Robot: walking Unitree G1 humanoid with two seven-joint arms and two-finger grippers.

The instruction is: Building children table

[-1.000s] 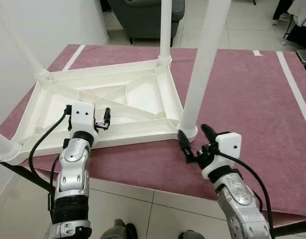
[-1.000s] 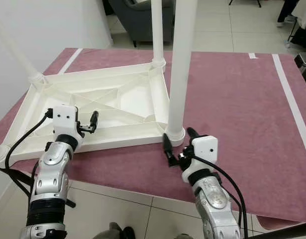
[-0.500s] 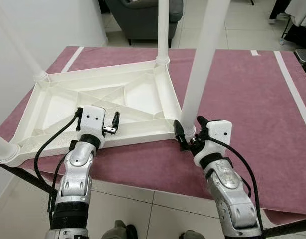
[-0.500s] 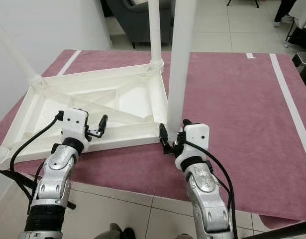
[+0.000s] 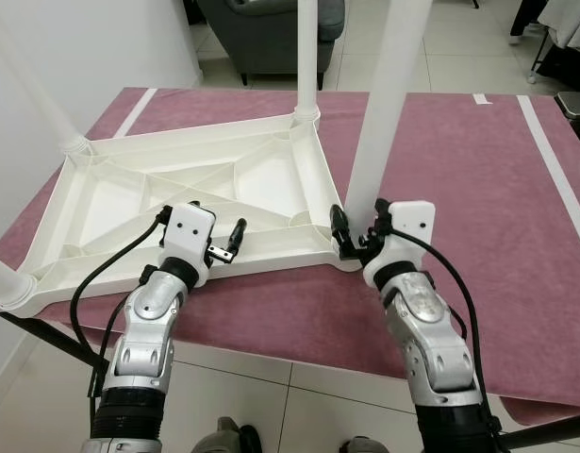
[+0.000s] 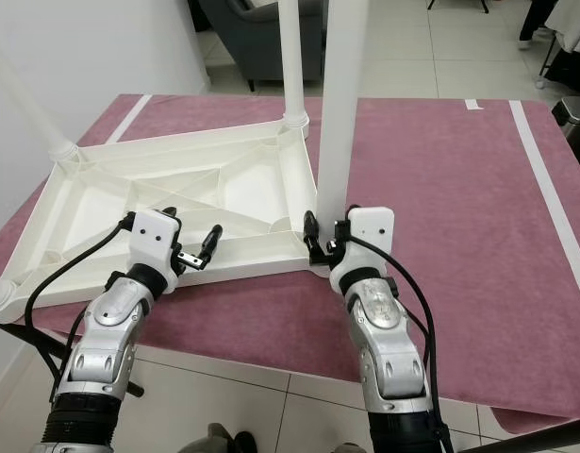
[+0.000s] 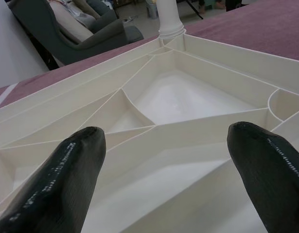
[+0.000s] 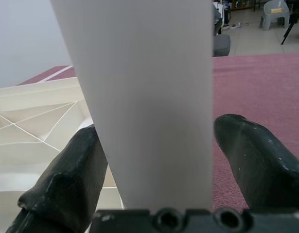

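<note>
A white plastic children's table (image 5: 101, 193) lies upside down on a maroon mat, its ribbed underside facing up. Legs stand at its corners; the near right leg (image 5: 388, 104) rises close to me. My right gripper (image 5: 357, 226) is open at that leg's base, one black finger on each side. In the right wrist view the leg (image 8: 149, 97) stands between the fingers (image 8: 66, 179) with almost no gap. My left gripper (image 5: 228, 243) hovers open over the table's near rim; its fingertips (image 7: 74, 174) are wide apart above the ribs (image 7: 188, 126).
The maroon mat (image 5: 478, 170) with white stripes covers a work table whose near edge runs just under my wrists, with tiled floor below. A grey armchair (image 5: 261, 24) stands behind, and a white wall is on the left. The far right leg (image 5: 306, 47) and far left leg (image 5: 35, 94) stand upright.
My right arm has reached forward. My right gripper went from in front of the near right leg to straddling its base. My left gripper moved rightward along the near rim.
</note>
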